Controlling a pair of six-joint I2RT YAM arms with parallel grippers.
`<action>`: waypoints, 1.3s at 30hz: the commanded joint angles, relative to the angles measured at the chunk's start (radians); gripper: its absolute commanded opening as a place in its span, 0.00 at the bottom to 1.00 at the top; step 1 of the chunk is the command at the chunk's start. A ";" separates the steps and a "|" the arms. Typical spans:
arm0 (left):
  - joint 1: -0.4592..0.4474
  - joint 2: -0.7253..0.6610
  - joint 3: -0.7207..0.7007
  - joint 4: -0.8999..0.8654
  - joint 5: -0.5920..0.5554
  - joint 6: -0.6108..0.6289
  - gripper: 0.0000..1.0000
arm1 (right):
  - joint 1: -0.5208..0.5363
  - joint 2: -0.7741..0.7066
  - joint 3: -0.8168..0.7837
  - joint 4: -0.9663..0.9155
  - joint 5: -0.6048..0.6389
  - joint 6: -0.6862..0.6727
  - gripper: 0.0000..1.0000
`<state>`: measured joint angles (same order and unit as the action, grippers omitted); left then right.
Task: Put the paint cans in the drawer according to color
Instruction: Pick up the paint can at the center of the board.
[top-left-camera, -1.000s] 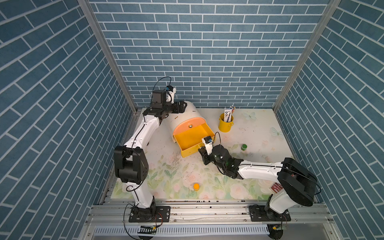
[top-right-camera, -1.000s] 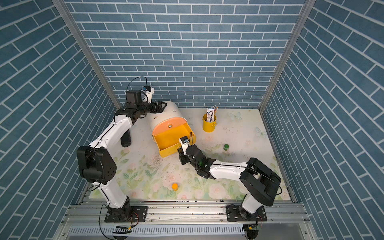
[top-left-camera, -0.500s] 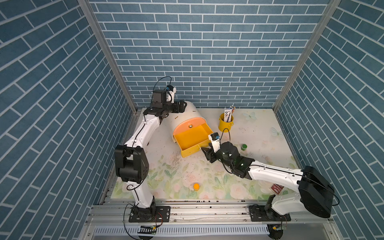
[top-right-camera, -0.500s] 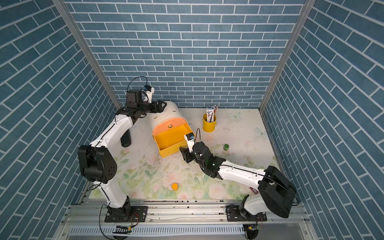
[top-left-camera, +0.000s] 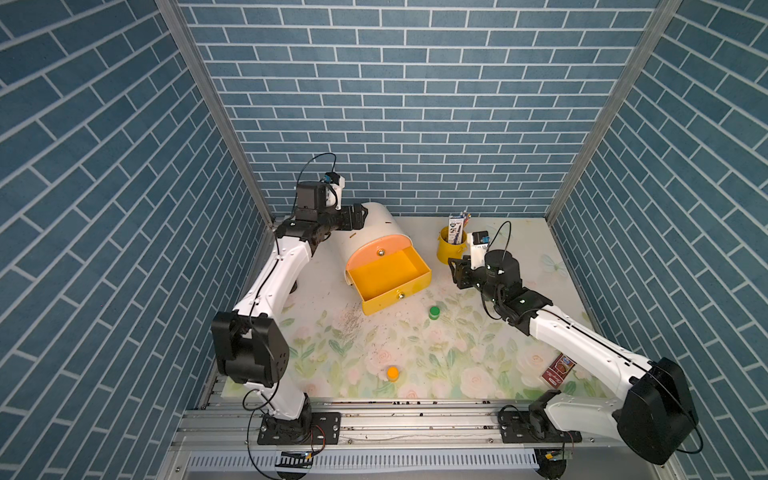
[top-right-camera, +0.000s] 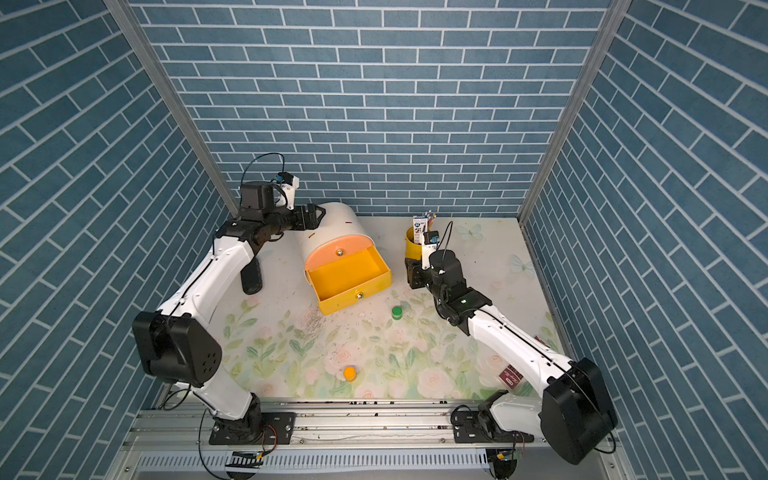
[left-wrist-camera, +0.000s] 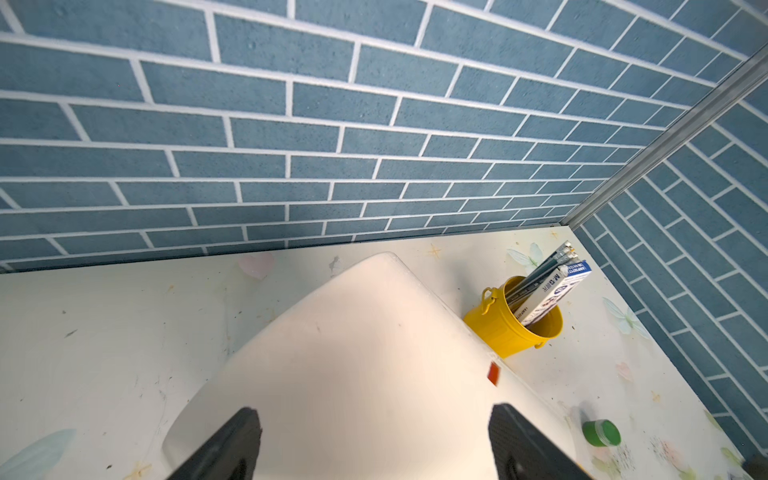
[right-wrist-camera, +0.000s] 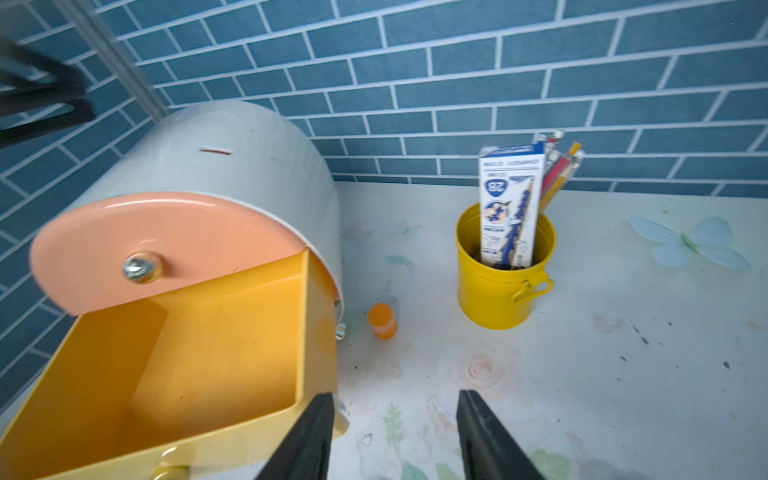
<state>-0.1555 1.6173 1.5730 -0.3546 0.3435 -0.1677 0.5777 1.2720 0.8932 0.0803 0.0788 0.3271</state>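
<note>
Ideally, with my right gripper (right-wrist-camera: 395, 395) part-open and empty, I needed to straddle the orange jar (right-wrist-camera: 382, 320) squarely beside the cabinet (right-wrist-camera: 249, 158).

Robot test cell: a lab rig, not a lived-in room. The walls (top-left-camera: 415, 104) are flat panels printed with blue brick, joined at the corners by bare aluminium posts (top-left-camera: 217, 108). The worktop (top-left-camera: 415, 361) is a floral printed mat. Along its front edge runs an aluminium rail (top-left-camera: 415, 422). The left arm (top-left-camera: 270, 286) and the right arm (top-left-camera: 582, 345) are bolted to the rail on black base plates (top-left-camera: 299, 428).
</note>
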 joint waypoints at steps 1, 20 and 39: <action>-0.003 -0.081 -0.059 -0.025 -0.015 -0.012 0.91 | -0.037 0.079 0.055 -0.040 -0.061 0.063 0.49; -0.003 -0.335 -0.264 -0.047 0.012 -0.046 0.91 | -0.083 0.511 0.152 0.198 -0.281 0.190 0.43; -0.003 -0.381 -0.282 -0.075 0.017 -0.033 0.91 | -0.040 0.770 0.370 0.221 -0.282 0.164 0.54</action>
<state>-0.1558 1.2560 1.2953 -0.4095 0.3565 -0.2123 0.5301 2.0056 1.2201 0.2947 -0.2062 0.5003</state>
